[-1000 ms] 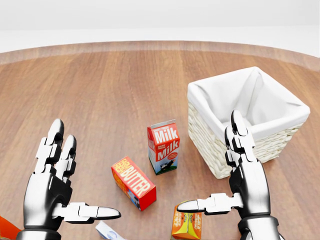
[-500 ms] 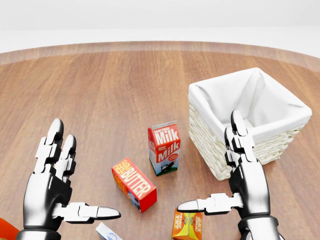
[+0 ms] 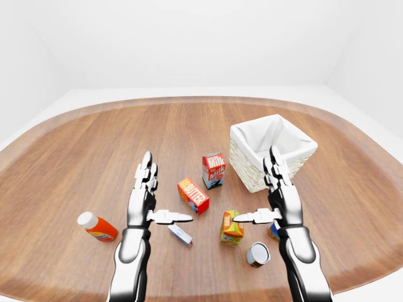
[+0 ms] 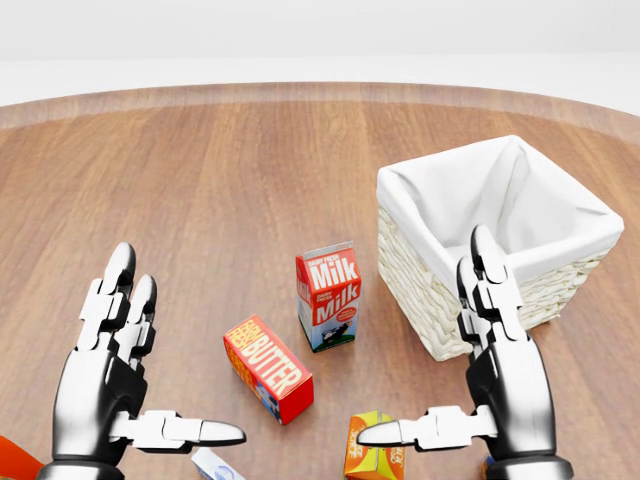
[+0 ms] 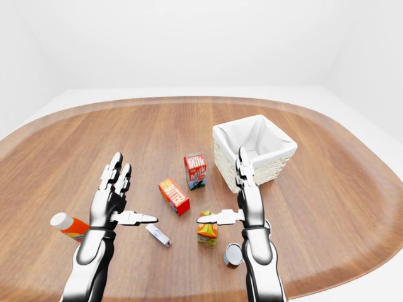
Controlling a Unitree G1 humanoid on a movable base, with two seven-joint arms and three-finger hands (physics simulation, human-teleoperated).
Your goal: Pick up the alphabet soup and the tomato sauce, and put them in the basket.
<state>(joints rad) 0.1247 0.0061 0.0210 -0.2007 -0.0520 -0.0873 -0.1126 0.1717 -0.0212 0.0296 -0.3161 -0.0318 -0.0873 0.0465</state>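
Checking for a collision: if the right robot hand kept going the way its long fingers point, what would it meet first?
Probably the white-lined wicker basket: the right robot hand has its open fingers aimed at the basket's near wall, though its height above the table is unclear.

Both arms are reaching up from the bottom edge of the head view, forearms nearly parallel. The left hand (image 4: 108,385) is hovering open, well to the left of the butter box (image 4: 267,367), two fingers pointing up and the thumb sticking out sideways toward the box. The right hand (image 4: 500,380) is mirroring that pose to the right of the box, fingers spread and upright, thumb aiming left, holding nothing.
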